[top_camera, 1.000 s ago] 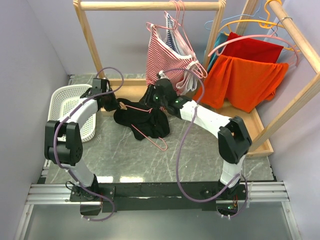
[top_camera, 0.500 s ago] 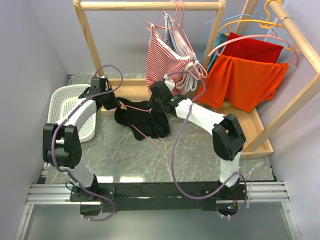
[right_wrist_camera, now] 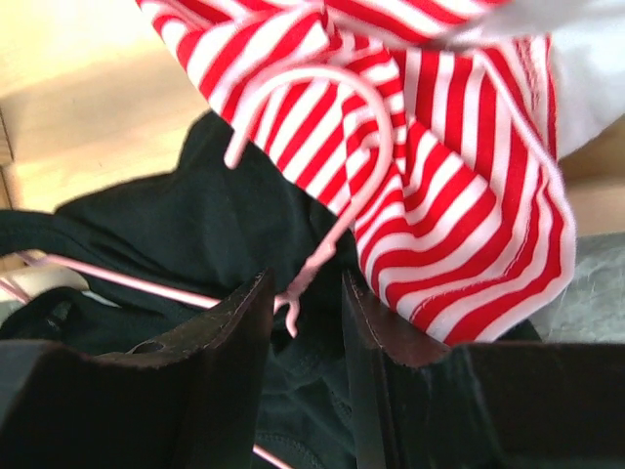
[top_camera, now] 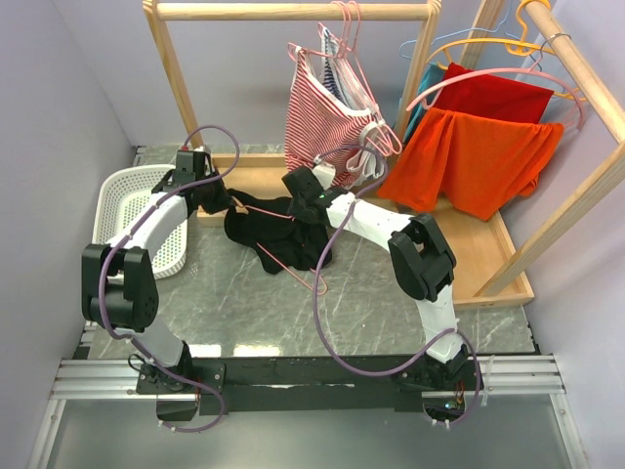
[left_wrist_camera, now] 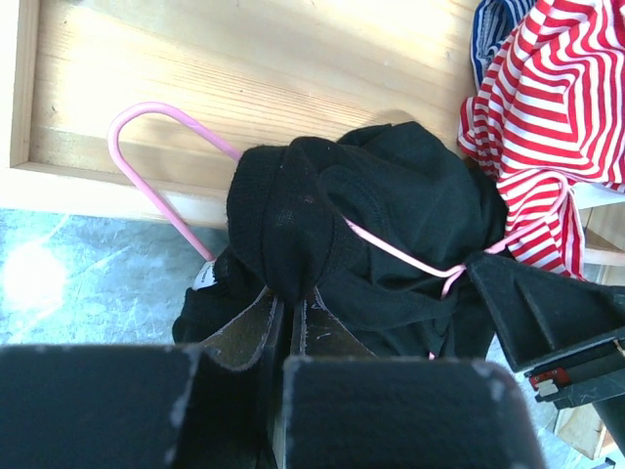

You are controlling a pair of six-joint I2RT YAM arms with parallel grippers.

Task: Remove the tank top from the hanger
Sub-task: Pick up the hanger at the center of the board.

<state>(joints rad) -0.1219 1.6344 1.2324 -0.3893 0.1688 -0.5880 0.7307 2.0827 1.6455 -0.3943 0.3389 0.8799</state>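
L hand (left_wrist_camera: 286, 308) is pinched tight on a fold of the black tank top (left_wrist_camera: 391, 205), fingers together w/ fabric bunched up btwn them. R hand (right_wrist_camera: 305, 285) has its fingers apart. The neck of the pink hanger (right_wrist_camera: 322, 71) stands in the gap, and neither finger looks pressed on it. The hook curves up in front of a red/white striped top (right_wrist_camera: 469, 195).

Tank top lies crumpled on the grey table (top_camera: 244, 313), far-middle, right against the near edge of the wooden rack base (left_wrist_camera: 244, 59) and partly over it. It sits btwn the two hands, L hand on its left side, R hand on its far-right side. It is not off the hanger: pink wire runs across and through the black fabric, one rounded loop pokes out left over the rack base, and another bit sticks out at the near side on the table.

Striped top hangs from the wooden rack (top_camera: 293, 12) just above and behind the R hand, its low edge touching the black fabric in L wrist view. Orange garment (top_camera: 479, 156) hangs further right. White basket (top_camera: 127, 195) sits on the left, near the L arm.
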